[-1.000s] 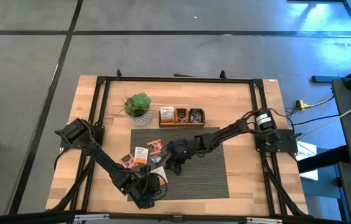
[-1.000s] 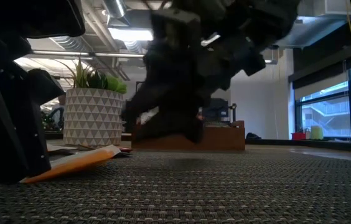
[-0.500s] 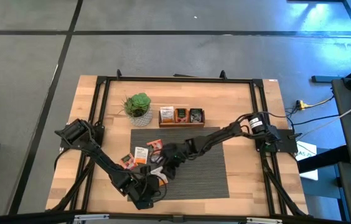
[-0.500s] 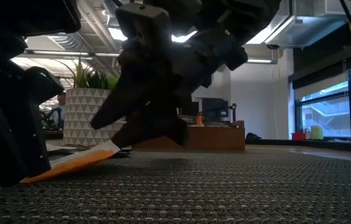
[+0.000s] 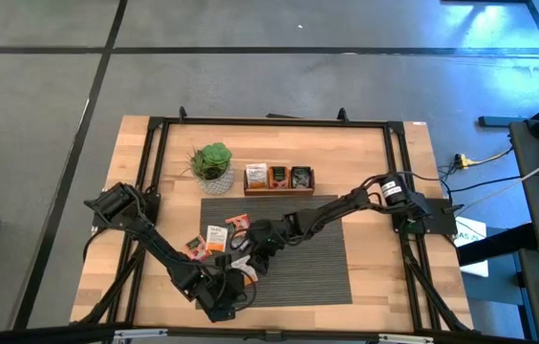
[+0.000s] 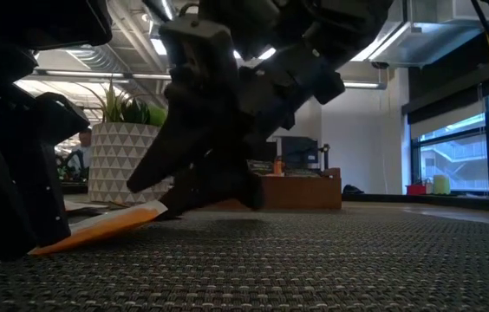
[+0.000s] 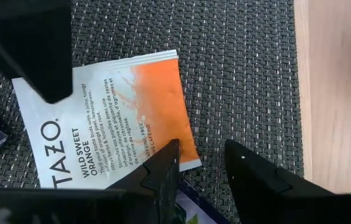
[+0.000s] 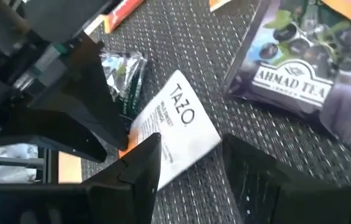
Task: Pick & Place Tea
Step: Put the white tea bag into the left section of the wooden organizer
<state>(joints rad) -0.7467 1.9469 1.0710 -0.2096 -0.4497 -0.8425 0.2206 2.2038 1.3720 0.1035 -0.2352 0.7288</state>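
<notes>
Crowding the near left of the dark mat (image 5: 308,258), both arms cover much of the tea, so several sachets show only as corners. The left gripper (image 5: 236,287) sits low at the mat's near left edge, its arm bent back toward the bench's (image 5: 375,162) left side. Its jaws stand apart, holding nothing, right over a white and orange Tazo sachet (image 7: 110,130) that lies flat on the mat, with a purple sachet's corner (image 7: 191,208) cut off beneath them. Just left lie more orange sachets (image 5: 207,241), some partly off the mat. The right gripper (image 5: 250,250) reaches across from the far right, tilted down toward the same Tazo sachet (image 8: 175,130), jaws parted and empty. Beside it lie a dark green sachet (image 8: 122,74) and a purple Ahmad Tea sachet (image 8: 294,74). In the low view both grippers are dark, blurred masses and the orange sachet (image 6: 106,227) is half hidden. Farther off stand the potted plant (image 5: 212,164) and the wooden tray (image 5: 278,179) with sachets in it. Since a second ago the right gripper has moved left and lower; the left gripper is unchanged.
</notes>
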